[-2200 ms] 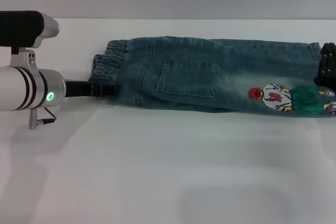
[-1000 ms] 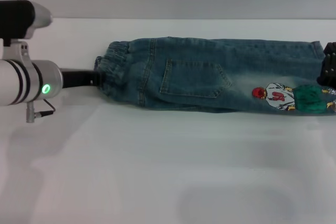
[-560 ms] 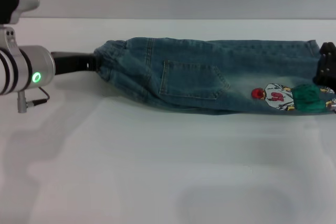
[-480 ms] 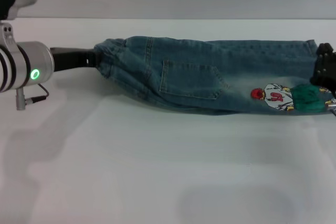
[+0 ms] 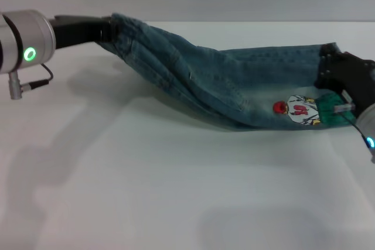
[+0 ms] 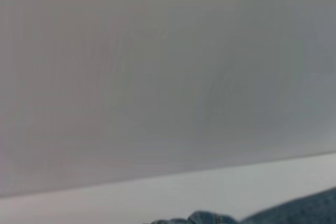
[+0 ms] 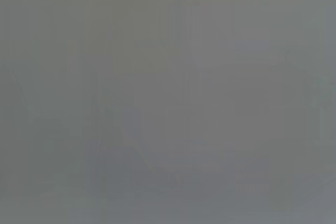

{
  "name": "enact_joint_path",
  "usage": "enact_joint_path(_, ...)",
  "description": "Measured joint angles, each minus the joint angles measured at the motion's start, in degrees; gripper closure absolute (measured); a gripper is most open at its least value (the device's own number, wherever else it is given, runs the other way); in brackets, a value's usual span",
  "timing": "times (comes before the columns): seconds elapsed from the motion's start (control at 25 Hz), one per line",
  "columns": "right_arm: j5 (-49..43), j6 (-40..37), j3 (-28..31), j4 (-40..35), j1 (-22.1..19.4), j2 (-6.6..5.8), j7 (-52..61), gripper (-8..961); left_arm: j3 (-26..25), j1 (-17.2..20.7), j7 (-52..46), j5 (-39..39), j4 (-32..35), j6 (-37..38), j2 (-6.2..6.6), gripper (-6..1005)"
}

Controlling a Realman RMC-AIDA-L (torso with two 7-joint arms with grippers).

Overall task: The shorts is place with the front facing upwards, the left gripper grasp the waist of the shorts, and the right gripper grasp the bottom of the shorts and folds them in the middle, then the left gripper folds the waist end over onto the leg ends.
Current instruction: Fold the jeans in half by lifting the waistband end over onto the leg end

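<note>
Head view: the left gripper (image 5: pixel 105 26) clenches the waist (image 5: pixel 120 24) of the shorts (image 5: pixel 234 86), raised off the table (image 5: pixel 176 191); the right gripper (image 5: pixel 337 74) sits at the hems, grip unclear. Carry the waist over. Left wrist view: denim edge only. Right wrist view: nothing discernible.

The left gripper (image 5: pixel 108 27) sits raised at the far left, clamped on the waist (image 5: pixel 120 24) (silver arm, green light). The right gripper (image 5: pixel 328 65) sits low at far right, pinching the hem.
</note>
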Motion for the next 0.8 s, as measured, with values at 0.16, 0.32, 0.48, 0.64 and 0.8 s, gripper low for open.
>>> enact_joint_path(0.16,0.00,0.70,-1.62,-3.48,4.18,-0.02,4.08,953,0.07,0.66,-0.49,0.06,-3.74,-0.79,-0.01,901)
enact_joint_path(0.32,0.00,1.65,-3.28,-7.22,8.47,0.10,6.74,952,0.21,0.54,-1.02,0.06,-7.10,-2.25,0.00,901)
enact_joint_path(0.48,0.00,2.52,-6.07,-10.19,12.31,0.14,10.31,952,0.77,0.35,-1.49,0.07,-10.52,-3.26,0.01,901)
enact_joint_path(0.64,0.00,2.89,-8.61,-12.03,15.06,0.19,12.84,952,1.39,0.41,-2.20,0.08,-13.77,-3.99,-0.02,900)
enact_joint_path(0.8,0.00,2.97,-11.80,-13.38,17.66,0.19,16.01,952,1.72,0.35,-2.38,0.08,-16.06,-4.18,0.00,900)
